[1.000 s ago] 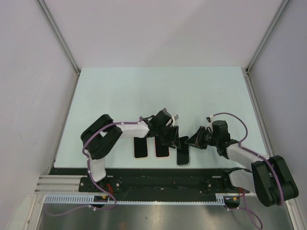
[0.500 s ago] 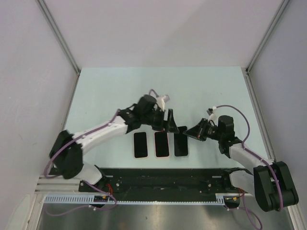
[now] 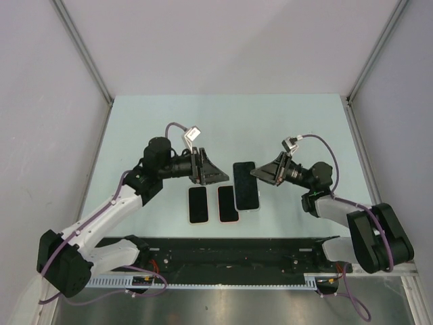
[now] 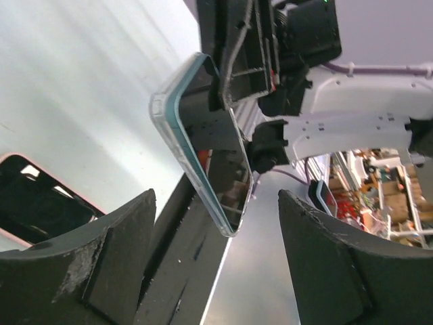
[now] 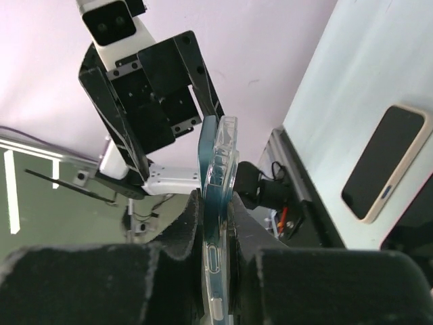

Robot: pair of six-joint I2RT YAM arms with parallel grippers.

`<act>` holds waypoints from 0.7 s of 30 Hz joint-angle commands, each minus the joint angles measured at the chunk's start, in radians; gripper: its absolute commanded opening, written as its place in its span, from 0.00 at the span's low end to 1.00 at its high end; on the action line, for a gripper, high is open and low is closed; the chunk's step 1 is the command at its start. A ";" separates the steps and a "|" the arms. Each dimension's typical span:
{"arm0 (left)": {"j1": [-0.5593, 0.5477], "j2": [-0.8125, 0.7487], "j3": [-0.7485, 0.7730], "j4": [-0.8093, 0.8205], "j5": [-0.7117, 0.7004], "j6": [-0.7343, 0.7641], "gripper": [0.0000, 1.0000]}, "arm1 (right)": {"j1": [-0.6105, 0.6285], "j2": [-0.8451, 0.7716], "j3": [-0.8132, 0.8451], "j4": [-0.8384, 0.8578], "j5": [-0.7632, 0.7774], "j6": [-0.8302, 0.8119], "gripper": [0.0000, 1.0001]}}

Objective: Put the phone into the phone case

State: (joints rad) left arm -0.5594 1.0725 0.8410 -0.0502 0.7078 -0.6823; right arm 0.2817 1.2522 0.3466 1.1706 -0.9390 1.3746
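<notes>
The right gripper (image 3: 260,175) pinches the phone (image 3: 245,193), long axis toward the desk's (image 3: 169,122) near edge; the left gripper (image 3: 220,175), spread, hangs just left

The black-screened rectangular phone (image 3: 245,186), with the clear plastic case (image 4: 157,112) on it, has left its place at the 3 o'clock end of the row near the arms. It now sits toward 12 o'clock from there, raised off the pale green surface (image 3: 169,122) and tilted. The right pincer (image 3: 260,175) has risen and shifted toward 12 o'clock with it, and its fingers have closed tighter on the phone's edge. The left pincer (image 3: 216,172) has let go, spread its fingers wide and drawn back toward 9 o'clock. The left arm, low over the desk a second ago, is now raised.
</notes>
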 commanded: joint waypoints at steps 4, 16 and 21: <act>0.007 0.006 -0.079 0.273 0.128 -0.129 0.75 | 0.059 0.029 0.057 0.414 -0.003 0.158 0.00; 0.004 0.093 -0.152 0.516 0.154 -0.281 0.63 | 0.119 0.061 0.065 0.416 0.002 0.149 0.04; 0.003 0.113 -0.164 0.532 0.159 -0.287 0.30 | 0.129 0.087 0.065 0.414 -0.003 0.156 0.20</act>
State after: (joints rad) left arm -0.5579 1.1782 0.6853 0.3943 0.8341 -0.9413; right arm 0.4049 1.3251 0.3691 1.2724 -0.9516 1.5105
